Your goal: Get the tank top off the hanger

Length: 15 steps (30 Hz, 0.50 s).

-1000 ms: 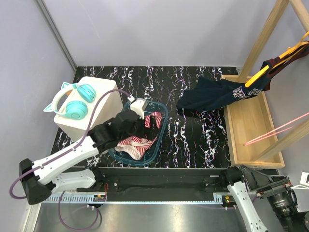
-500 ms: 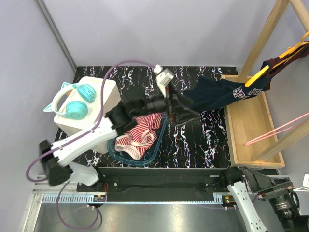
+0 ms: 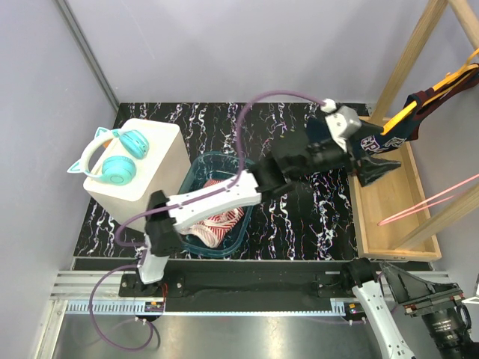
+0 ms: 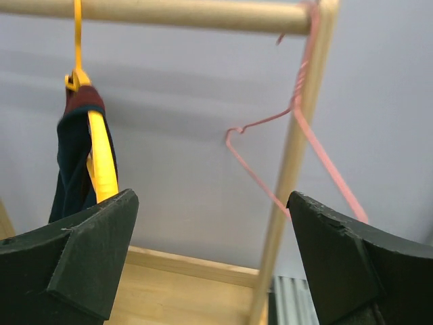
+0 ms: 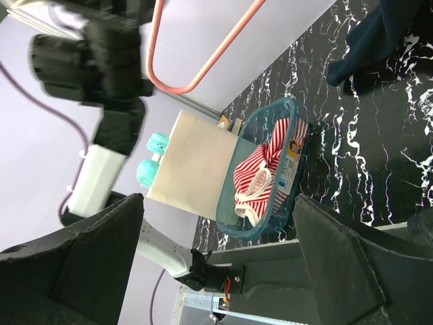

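From above, my left claw (image 3: pixel 378 169) is spread wide over the wooden tray (image 3: pixel 389 217), just lower left of the navy tank top (image 3: pixel 416 112), which slants down-left from the yellow hanger (image 3: pixel 449 81) at upper right. My left wrist view shows the top hanging lengthwise, upper left of my open jaws. My right wrist view shows my right claw (image 5: pixel 216 203) spread and empty, well apart from the top, so my left is nearer.

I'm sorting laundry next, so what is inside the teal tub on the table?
A bunched red-and-white striped garment fills most of the teal tub. Whatever lies beneath it, and most of the tub's floor, cannot be seen because the cloth covers it.
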Tool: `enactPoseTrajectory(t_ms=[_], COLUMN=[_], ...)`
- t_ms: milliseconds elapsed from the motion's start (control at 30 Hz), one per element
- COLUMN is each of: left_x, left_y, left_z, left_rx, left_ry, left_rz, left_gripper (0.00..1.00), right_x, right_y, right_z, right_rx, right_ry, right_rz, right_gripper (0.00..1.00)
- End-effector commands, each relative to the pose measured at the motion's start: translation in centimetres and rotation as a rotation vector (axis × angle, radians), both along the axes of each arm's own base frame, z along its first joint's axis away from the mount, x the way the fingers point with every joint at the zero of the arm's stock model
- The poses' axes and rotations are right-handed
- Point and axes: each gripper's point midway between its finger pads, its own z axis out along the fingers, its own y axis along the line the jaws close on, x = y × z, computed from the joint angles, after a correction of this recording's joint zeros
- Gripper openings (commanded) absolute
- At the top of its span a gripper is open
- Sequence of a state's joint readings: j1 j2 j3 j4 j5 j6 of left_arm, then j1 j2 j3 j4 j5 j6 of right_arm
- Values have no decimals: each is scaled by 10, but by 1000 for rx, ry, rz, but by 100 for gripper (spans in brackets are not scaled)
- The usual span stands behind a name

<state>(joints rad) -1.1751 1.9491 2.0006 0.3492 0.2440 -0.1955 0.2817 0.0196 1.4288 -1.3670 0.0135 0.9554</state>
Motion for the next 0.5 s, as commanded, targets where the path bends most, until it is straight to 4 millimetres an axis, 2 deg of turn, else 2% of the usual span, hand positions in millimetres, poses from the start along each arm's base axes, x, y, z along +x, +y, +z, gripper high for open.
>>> enactPoseTrajectory(t_ms=[0,33,67,100,133,200,233,367,400,433,467], left_x=[37,41,52,56,60,67,71,80,79,81,79], left_y=[-18,-23,-30,-33,-29,-36,-33,-32,-26,-27,-26], left_z=[14,12,7,6,16,6,12,10,17,8,8], left_rx=[-129,-130,-138,-145,-189,-206,-240,-274,-296,-281,-281], left_ry=[-79,-81,-68,-76,-78,-70,-63,-44,-49,-44,-45], left_rz=[198,210,256,286,318,347,372,420,429,437,433], left_gripper=[99,99,99,94,92,83,81,77,76,75,74], right_x=[-4,-5,-6,-6,-7,-7,-8,-10,-11,-12,-12], right_y=[0,0,0,0,0,0,-1,-3,-3,-4,-4], right_z=[-22,-21,-21,-21,-20,-20,-20,-20,-20,-20,-20], right_rx=[-15,-15,-11,-10,-7,-8,-7,-10,-10,-11,-13], right_ry=[103,102,100,100,98,99,96,97,97,95,96], right_rz=[8,9,9,11,11,11,9,3,0,0,-1], right_gripper=[100,99,100,100,100,99,99,99,99,99,99])
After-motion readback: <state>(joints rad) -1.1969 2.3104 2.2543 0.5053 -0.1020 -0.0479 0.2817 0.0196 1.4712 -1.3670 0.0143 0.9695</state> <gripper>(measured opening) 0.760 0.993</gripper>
